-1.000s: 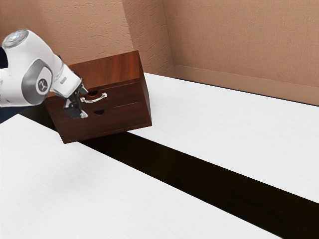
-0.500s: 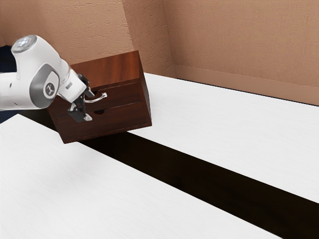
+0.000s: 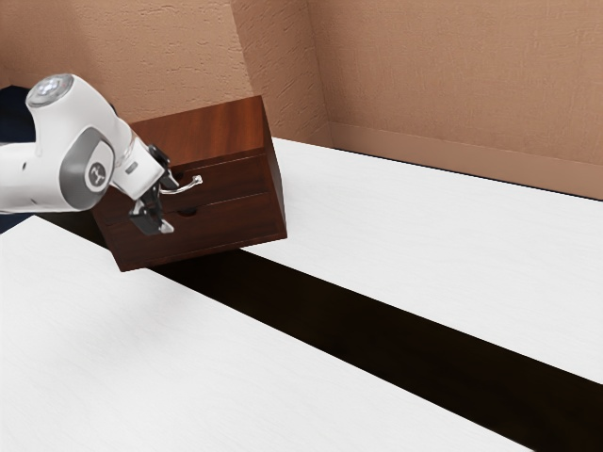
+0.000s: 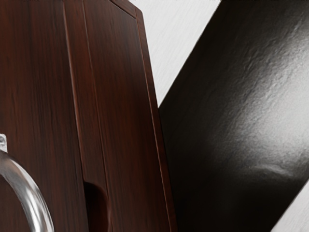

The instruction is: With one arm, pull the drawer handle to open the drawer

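A dark wooden cabinet [image 3: 203, 132] stands tilted at the exterior view's left, with two drawers in its front. The upper drawer [image 3: 234, 177] carries a curved silver handle [image 3: 185, 184] and looks flush with the cabinet face. My gripper [image 3: 161, 200] is open at the handle's left end, one finger above it and one below, close to the drawer front. In the wrist view the silver handle [image 4: 24, 193] curves just under my hand, against the drawer front [image 4: 43, 96].
The lower drawer [image 3: 231, 218] has a small finger recess [image 3: 187, 211], also seen as a notch [image 4: 96, 208] in the wrist view. A wide dark gap [image 3: 377, 330] runs diagonally between two white tabletops [image 3: 433, 235]. Brown walls [image 3: 452, 66] stand behind.
My hand has moved a little toward the exterior view's right, closer to the drawer front and the handle's left end. The cabinet and drawer have not moved.
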